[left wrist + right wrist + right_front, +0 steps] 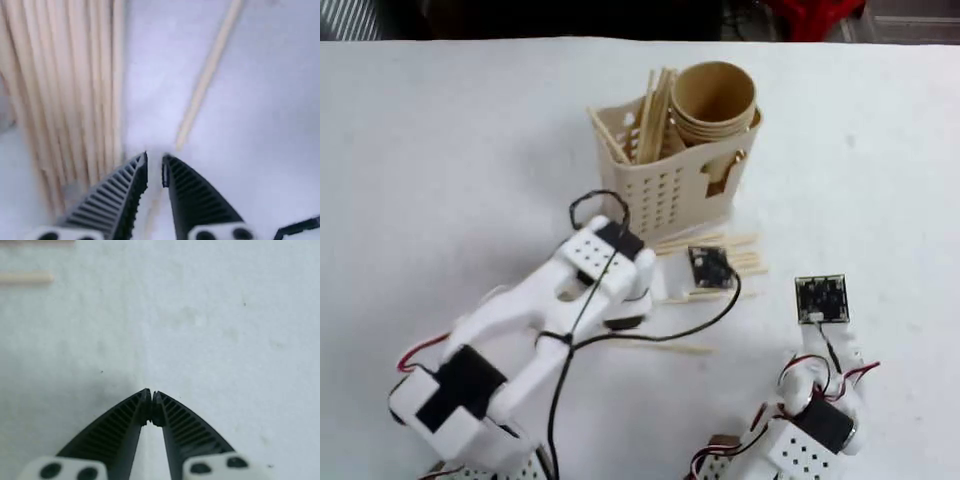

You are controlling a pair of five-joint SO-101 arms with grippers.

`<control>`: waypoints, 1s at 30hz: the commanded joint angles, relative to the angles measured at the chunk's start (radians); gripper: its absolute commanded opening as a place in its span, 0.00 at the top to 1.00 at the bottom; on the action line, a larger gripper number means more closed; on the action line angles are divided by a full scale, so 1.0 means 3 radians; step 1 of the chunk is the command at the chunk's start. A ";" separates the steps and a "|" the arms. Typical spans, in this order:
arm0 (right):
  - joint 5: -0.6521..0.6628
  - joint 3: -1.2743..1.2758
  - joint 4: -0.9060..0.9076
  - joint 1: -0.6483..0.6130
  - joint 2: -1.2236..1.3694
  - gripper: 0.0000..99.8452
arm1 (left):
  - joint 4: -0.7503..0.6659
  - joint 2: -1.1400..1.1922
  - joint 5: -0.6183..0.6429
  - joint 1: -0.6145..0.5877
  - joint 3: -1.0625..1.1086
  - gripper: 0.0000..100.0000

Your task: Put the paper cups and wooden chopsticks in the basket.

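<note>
Nearest the bases, at 5 o'clock on the table (440, 150), the right gripper (151, 407) is hanging low over bare surface, its jaws meeting at the tips and gripping nothing. A loose chopstick (660, 345) is lying flat at 6 o'clock from the basket (665, 195), well short of it.

Farther out, the left gripper (155, 172) is hovering just above the table at 6 o'clock from the basket, close to its front wall. Its jaws are standing a narrow slit apart, with nothing clearly clamped. A single chopstick (207, 75) is running on under the tips, and a bundle of chopsticks (65, 90) is lying alongside.

The basket is standing at 12 o'clock, already carrying the stacked paper cups (715, 100) in its 3 o'clock half and upright chopsticks (655, 105) in its 9 o'clock half.

Judged step: the cups are done and the remaining chopsticks are being collected. The next move is calling for a firm pinch on the single stick, a lift clear of the bundle, and a tilt toward upright over the basket rim.

The surface is showing as a plain white, matte covering. Beyond its far edge the room is lying dark, with a red object (815, 15) at 1 o'clock.
</note>
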 commanded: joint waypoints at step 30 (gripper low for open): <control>0.0041 0.0031 -0.0049 0.0003 -0.0003 0.98 | -0.0240 -0.0335 0.0015 -0.0059 0.0128 0.98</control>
